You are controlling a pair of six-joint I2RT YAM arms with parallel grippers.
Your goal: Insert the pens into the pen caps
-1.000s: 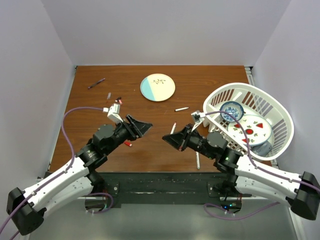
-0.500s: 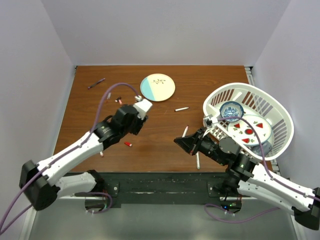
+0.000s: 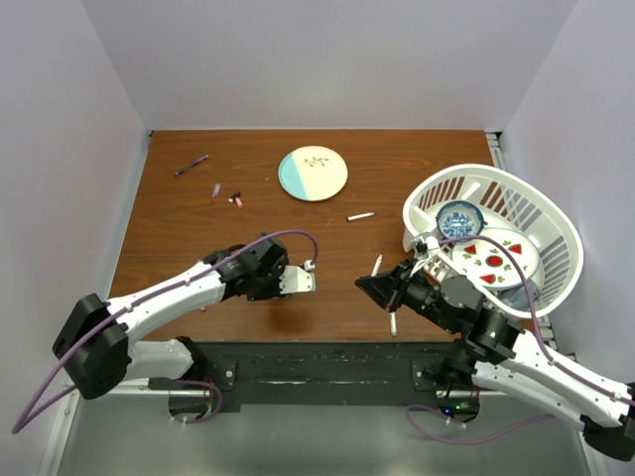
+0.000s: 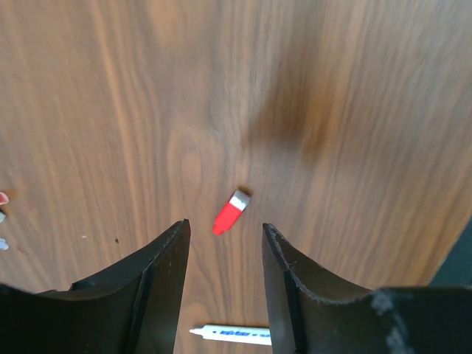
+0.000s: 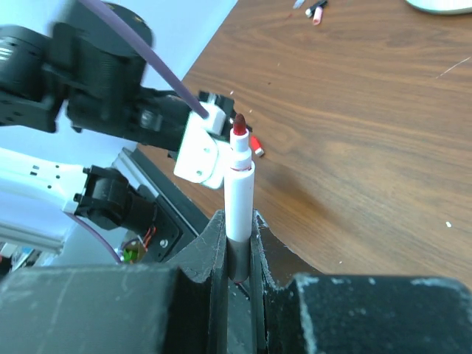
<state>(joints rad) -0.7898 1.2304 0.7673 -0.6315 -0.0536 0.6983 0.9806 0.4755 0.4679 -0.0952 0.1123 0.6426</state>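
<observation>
From above, we see our left tool (image 3: pixel 293 283) low over the desk (image 3: pixel 417 178) by its near edge, covering the cap. Our right tool (image 3: pixel 375 289) clamps a white pen (image 3: pixel 376 265).

In the left wrist view, the jaws stand apart and empty. The red cap (image 4: pixel 230 214) lies just ahead between them, slanted across the gap, with bare wood around it.

In the right wrist view, we hold the pen upright, red tip up, with the cap beyond it.

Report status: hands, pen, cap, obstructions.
Left hand open, poised over red cap. Right hand shut on red-tipped pen, tip up. Nothing blocking the cap.
</observation>
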